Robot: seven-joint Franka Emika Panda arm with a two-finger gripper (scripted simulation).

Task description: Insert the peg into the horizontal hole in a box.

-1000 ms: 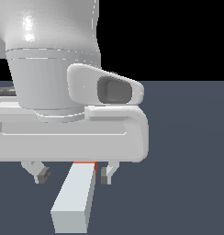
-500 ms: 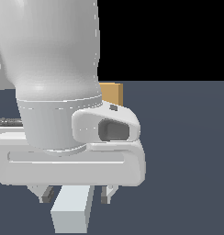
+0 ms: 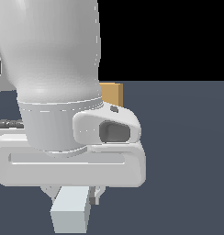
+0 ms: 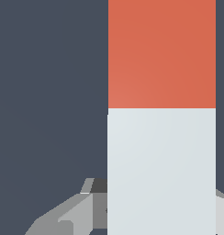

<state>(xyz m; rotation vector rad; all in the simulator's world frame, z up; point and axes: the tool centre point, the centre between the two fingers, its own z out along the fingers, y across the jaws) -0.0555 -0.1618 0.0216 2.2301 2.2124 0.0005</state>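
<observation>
- One relation governs the coming move: the peg sits between the gripper's fingers, its pale end pointing toward the exterior camera, so its long axis runs away from that camera toward the box behind the arm.
- At the exterior view's left, the arm's white wrist and hand housing fill most of the picture; only the short finger stubs show under the housing, close against the peg's sides.
- In the middle, the peg's pale block juts out below the hand, and its base shows in full just above the picture's lower edge, but whether it rests on the dark floor I cannot tell.
- I judge the gripper clamped on the peg, since the fingers flank it tightly; actual contact is hidden.
- The wrist view shows the peg lengthwise, orange-red end farthest from the fingers, pale part nearest them.
- Further toward the exterior view's right, a tan corner of the box peeks past the arm, well apart from the peg.
- The hole is hidden; nothing is seen inside the box, and the peg is not yet inserted.
</observation>
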